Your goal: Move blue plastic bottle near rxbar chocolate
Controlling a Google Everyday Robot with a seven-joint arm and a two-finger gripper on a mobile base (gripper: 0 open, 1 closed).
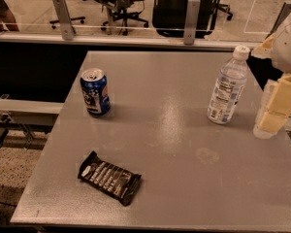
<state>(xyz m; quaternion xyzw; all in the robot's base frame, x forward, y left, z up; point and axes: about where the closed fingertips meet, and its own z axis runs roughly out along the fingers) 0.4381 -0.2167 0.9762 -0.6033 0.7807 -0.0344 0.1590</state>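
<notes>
The gripper is open. Tall bluish plastic bottle just left of it; grab mid-body, keep upright. Flat black-wrapped bar far left.

— What colours sit on the table?
— The table is plain grey. The bottle is clear, faintly blue, with a white cap and white printed label. The bar is black with white lettering.
— The can?
— Blue, silver top. The gripper, at the right edge, is pale yellow.
</notes>
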